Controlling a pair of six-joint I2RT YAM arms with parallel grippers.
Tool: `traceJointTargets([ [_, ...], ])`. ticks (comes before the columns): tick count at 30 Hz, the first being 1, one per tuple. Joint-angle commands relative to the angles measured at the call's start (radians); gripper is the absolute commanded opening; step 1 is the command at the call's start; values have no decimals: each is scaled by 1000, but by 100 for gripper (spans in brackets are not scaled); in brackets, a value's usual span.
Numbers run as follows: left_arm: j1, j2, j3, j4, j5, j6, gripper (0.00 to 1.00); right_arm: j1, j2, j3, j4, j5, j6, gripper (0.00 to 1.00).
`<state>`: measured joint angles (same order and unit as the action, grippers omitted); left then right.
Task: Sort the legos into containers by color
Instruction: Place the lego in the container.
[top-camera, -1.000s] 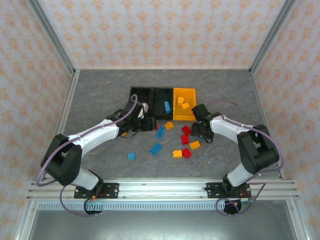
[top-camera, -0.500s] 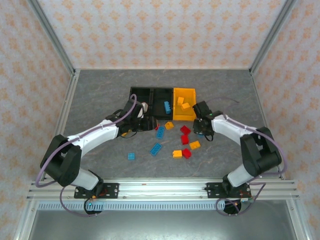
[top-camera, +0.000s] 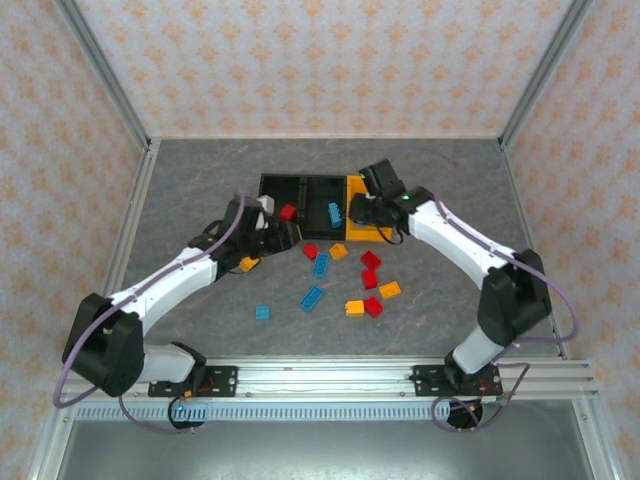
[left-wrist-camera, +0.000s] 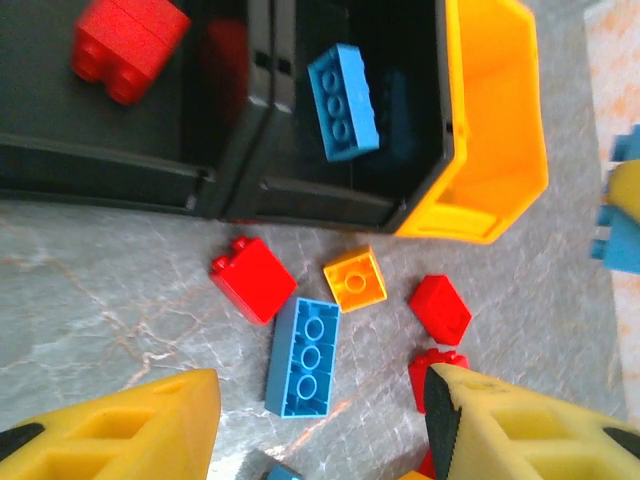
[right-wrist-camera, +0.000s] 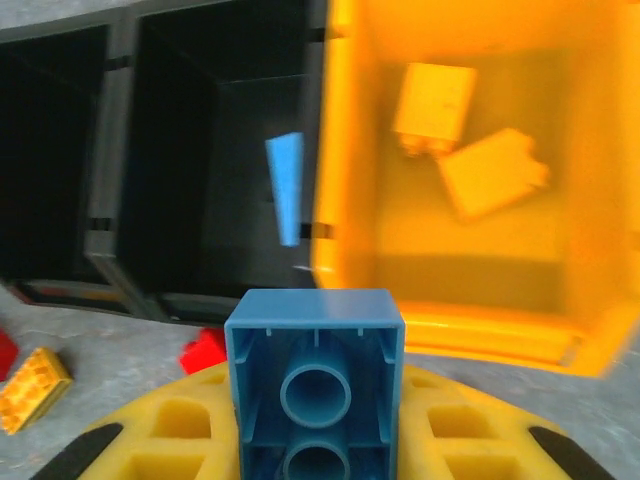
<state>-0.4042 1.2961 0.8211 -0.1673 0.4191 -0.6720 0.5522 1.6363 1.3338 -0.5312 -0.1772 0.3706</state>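
Since a second ago the right end effector (top-camera: 365, 208) has left the loose legos (top-camera: 371, 260) and swung forward and inward to the containers, while the left end effector (top-camera: 275, 228) has edged up and to the left. From above, the right arm reaches in a long bent arc from its base, wrist turned inward over the seam between the middle black bin (top-camera: 322, 190) and the orange bin (top-camera: 358, 233); the left arm stretches in a shallower arc, wrist tipped toward the bins; a red lego (top-camera: 289, 212) shows just ahead of the left end effector, inside the left black bin, and a long blue brick (top-camera: 333, 212) lies in the middle one, so that is probably where blue belongs. On the left wrist, the yellow fingers (left-wrist-camera: 120, 425) stand spread with nothing between them; the red lego ahead looks blurred, so I cannot tell whether it has settled; more loose legos lie on the worktop (left-wrist-camera: 120, 300) below and ahead. On the right wrist, the fingers are pressed onto a blue lego (right-wrist-camera: 315, 385), underside toward the lens; the middle black bin sits ahead and to the left, the orange bin, holding two orange-yellow bricks (right-wrist-camera: 435, 105), ahead and to the right; a small shift left seems needed before letting go.
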Motion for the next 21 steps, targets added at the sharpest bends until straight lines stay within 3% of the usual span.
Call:
traceJointTargets([
  [1, 44, -71, -35, -11, -7, -36, 57, 40, 108, 111, -3, -23, 13, 26],
  [14, 93, -180, -107, -60, -26, -52, 58, 75, 512, 516, -79, 10, 40, 27],
  [21, 96, -208, -115, -84, -46, -52, 58, 72, 599, 572, -86, 50, 61, 29],
])
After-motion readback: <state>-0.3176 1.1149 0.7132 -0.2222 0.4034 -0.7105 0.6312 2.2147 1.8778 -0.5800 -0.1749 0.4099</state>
